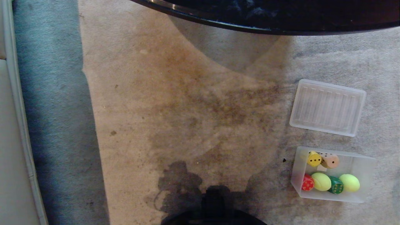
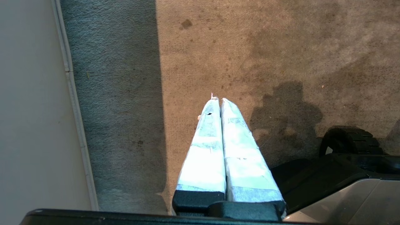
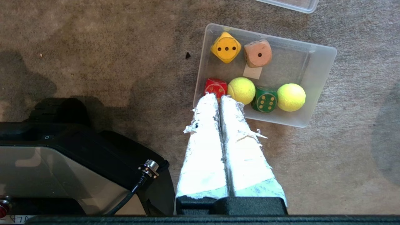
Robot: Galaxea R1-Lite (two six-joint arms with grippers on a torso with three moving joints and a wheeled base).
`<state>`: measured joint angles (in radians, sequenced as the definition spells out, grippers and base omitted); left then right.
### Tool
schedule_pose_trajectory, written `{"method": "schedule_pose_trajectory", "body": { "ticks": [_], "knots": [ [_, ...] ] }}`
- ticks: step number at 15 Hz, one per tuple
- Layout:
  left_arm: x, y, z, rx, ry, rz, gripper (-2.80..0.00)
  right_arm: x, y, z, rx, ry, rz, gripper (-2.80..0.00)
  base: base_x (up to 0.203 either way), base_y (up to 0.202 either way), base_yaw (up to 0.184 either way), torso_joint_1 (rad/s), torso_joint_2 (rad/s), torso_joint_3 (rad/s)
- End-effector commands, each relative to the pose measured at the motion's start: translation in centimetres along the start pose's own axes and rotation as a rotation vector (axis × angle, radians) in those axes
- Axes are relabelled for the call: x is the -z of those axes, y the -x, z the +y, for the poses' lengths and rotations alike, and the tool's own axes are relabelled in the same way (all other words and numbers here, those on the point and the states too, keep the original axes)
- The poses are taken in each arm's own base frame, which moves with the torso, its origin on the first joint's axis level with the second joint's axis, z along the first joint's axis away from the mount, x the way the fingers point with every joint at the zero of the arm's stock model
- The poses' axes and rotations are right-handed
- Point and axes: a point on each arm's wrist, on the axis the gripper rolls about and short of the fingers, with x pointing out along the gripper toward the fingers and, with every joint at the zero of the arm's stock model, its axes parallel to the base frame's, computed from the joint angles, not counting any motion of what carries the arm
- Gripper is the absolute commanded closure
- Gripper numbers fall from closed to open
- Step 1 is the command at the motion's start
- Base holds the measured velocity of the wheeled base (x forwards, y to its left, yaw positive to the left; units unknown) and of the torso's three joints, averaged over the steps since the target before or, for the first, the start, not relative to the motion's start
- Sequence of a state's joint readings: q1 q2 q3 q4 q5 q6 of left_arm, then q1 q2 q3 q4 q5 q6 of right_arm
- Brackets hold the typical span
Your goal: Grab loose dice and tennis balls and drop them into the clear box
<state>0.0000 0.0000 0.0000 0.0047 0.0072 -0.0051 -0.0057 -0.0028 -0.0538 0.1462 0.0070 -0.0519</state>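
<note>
Carpet [image 1: 187, 109] lies bare of strays, lid [image 1: 327, 107] off at two o'clock so the clear box [image 1: 362, 162] at four stays open around two tennis balls [image 1: 321, 181] and four dice [image 1: 314, 159], while left hand [image 2: 217, 99] and right hand [image 3: 217, 97] hang clenched, empty.

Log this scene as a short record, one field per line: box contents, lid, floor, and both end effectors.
container: clear box on the carpet, open on top
dice in box: yellow die, tan die, red die, green die
balls in box: two tennis balls
lid: ribbed lid flat on the carpet, apart from the box
loose items: none seen on the visible carpet
left end effector: shut, empty, over bare carpet
right end effector: shut, empty, above the box's near edge
</note>
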Motion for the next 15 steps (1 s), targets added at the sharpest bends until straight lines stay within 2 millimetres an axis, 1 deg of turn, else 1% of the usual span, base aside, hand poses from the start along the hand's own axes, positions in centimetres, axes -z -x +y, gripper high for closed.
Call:
{"method": "schedule_pose_trajectory", "body": {
  "ticks": [1,4,6,15],
  "knots": [
    [0.04,-0.01,0.00,0.000,0.001,0.001,0.00,0.01,-0.01,0.00,0.000,0.000,0.002,0.00,0.000,0.000,0.000,0.000,0.00,0.000],
    [0.00,0.00,0.00,0.000,0.003,0.000,0.00,0.01,-0.01,0.00,0.000,-0.001,0.002,0.00,0.000,0.000,0.000,0.001,0.00,0.015],
    [0.00,0.00,0.00,0.000,0.003,0.000,0.00,0.01,-0.01,0.00,0.000,-0.001,0.002,0.00,0.000,0.000,0.000,0.003,0.00,0.126],
    [0.00,0.00,0.00,0.000,0.004,0.000,0.00,0.01,-0.01,0.00,0.000,0.000,0.002,0.00,0.000,0.000,0.000,0.001,0.00,0.197]
  ]
}}
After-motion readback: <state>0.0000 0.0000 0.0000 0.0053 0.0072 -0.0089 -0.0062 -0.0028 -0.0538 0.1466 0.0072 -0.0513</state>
